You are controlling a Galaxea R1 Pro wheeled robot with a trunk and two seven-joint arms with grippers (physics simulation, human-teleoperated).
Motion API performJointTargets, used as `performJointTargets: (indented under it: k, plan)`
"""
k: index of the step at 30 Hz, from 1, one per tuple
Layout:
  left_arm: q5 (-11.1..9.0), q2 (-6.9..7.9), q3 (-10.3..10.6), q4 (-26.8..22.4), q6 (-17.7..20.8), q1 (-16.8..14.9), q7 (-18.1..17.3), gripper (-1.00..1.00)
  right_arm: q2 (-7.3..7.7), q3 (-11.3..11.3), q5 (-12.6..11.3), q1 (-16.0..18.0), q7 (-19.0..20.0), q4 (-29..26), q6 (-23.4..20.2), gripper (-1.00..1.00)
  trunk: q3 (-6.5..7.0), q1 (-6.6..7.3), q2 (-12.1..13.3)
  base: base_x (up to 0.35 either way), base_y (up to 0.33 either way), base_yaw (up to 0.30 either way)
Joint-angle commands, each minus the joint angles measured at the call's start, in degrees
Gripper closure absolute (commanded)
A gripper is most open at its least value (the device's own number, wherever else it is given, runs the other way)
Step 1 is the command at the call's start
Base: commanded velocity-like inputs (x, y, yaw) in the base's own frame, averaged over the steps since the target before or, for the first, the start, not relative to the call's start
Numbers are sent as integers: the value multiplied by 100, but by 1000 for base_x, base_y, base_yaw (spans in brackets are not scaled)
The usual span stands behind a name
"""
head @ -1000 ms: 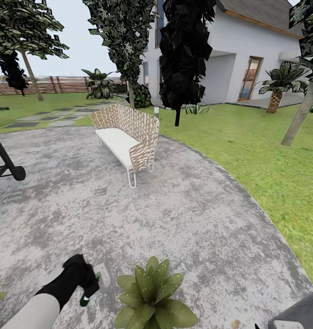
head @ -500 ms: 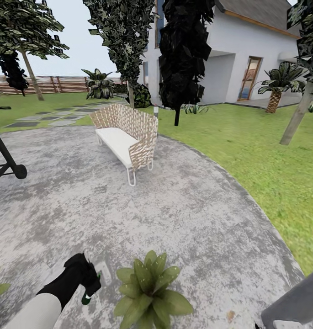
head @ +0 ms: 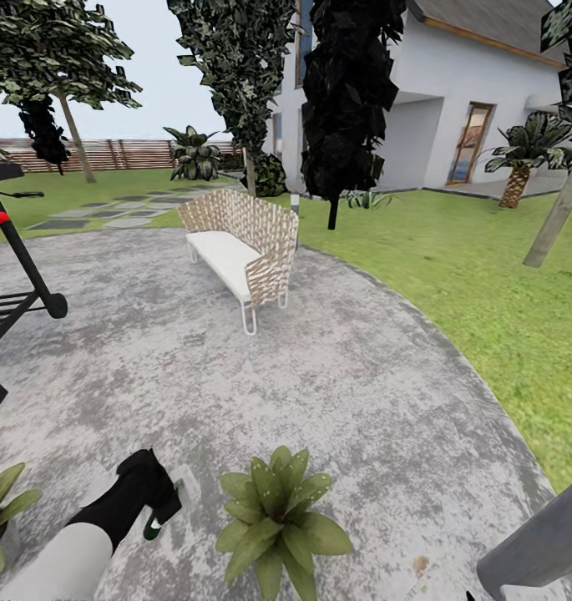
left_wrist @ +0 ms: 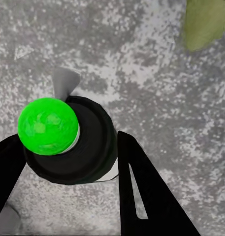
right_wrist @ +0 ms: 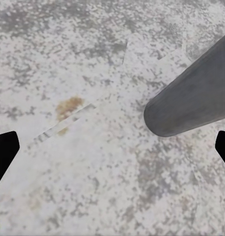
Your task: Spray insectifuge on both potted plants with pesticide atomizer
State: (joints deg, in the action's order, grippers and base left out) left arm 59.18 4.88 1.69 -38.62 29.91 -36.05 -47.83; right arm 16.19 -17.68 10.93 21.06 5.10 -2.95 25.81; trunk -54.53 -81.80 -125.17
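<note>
The left hand is clenched on the pesticide atomizer: in the left wrist view its two black fingers stand either side of the dark round bottle, touching it, and a bright green ball sits on the bottle's top beside a pale grey nozzle. In the head view the hand is low over the grey stone patio, with a green and white bit of the bottle showing under the black wrist.

Just to the right of that hand stands a potted plant, a rosette of pointed green leaves, near but not touching. A second potted plant shows its leaves at the left edge, on the other side of the arm.

The right hand is released, its black fingertips wide apart at the two sides of the right wrist view above bare stone, with a grey round post coming in from the right edge.

Farther out the patio is open as far as a woven bench with a white seat. A black framed stand is at the left. The patio's curved edge meets lawn on the right, with the house beyond.
</note>
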Motion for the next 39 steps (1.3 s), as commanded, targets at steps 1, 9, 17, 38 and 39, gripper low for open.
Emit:
performJointTargets:
  k: [1,9,17,38,39]
  plan:
    - [23,1,17,-85,87,-13,-33,100,0,-51,41,4,26,5,19,-100,-6,1,-2,-1,0,7]
    - [41,-135,39,-286,206,-16,53,100,7,-51,41,4,26,5,20,-100,-6,1,-2,0,0,1]
    - [-39,-72,6,-195,191,135,598,100,7,-51,41,4,26,5,20,-100,-6,1,-2,0,0,0]
    - [-67,-78,-819,144,190,142,97,100,33,-51,35,-14,26,2,327,-100,-6,1,-2,57,28,0]
    - [-61,-79,-822,144,203,139,71,100,33,-51,38,-16,26,8,496,-100,-6,1,-2,0,0,0]
